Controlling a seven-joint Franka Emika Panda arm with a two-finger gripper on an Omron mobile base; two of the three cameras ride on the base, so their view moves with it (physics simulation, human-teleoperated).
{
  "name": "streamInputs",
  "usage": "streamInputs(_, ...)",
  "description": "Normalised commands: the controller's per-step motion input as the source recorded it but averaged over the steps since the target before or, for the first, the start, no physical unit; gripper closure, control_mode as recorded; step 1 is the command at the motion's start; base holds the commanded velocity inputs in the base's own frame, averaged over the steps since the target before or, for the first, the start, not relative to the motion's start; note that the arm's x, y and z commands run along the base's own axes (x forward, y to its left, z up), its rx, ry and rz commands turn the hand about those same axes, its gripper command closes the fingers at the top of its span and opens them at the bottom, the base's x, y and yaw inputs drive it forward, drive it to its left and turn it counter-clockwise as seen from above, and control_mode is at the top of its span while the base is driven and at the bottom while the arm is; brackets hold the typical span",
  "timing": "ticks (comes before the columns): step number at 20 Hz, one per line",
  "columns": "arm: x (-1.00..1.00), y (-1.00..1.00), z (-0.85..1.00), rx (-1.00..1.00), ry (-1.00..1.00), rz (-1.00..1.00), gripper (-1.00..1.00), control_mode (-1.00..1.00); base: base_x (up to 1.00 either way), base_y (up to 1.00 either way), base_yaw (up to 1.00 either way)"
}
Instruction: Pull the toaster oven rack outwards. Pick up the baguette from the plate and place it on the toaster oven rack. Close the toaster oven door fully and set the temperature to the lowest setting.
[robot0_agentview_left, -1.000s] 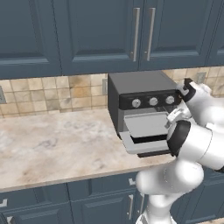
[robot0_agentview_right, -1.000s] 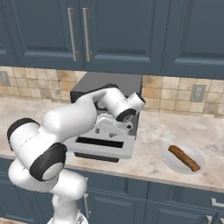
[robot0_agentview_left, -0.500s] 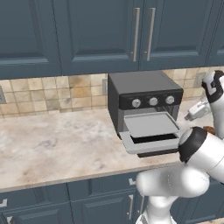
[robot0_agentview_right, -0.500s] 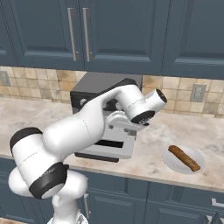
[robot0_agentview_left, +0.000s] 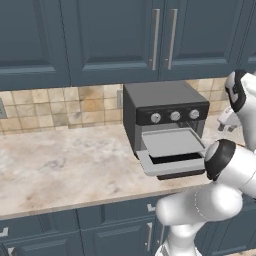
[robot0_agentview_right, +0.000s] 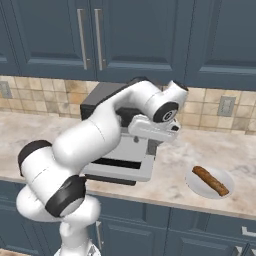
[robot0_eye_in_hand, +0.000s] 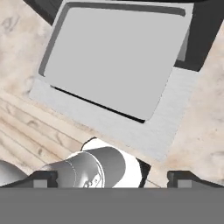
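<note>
Pincer (robot0_eye_in_hand: 111, 179) wide open, empty, above pulled-out rack (robot0_eye_in_hand: 116, 57); baguette (robot0_agentview_right: 210, 180) lies diagonally on plate (robot0_agentview_right: 196, 185)

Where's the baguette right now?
The baguette lies on the plate at the lower right of the right base view, on the counter right of the toaster oven.

both base views look forward and down, from left and right, sharing the toaster oven (robot0_agentview_left: 165, 127); hand view looks down close over the toaster oven rack (robot0_eye_in_hand: 116, 57).
</note>
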Motion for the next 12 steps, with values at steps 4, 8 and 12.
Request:
streamInputs(4,-0.35,-0.24,-0.20,-0.21,-0.09,-0.40,-1.00,-1.00,0.00,0.00,0.00)
streamInputs(8,-0.33,-0.25,-0.33,-0.04,-0.35,-0.37,-1.00,-1.00,0.00,0.00,0.00)
streamInputs(12,-0.25,-0.21,-0.32,-0.07,-0.32,-0.32,-1.00,-1.00,0.00,0.00,0.00)
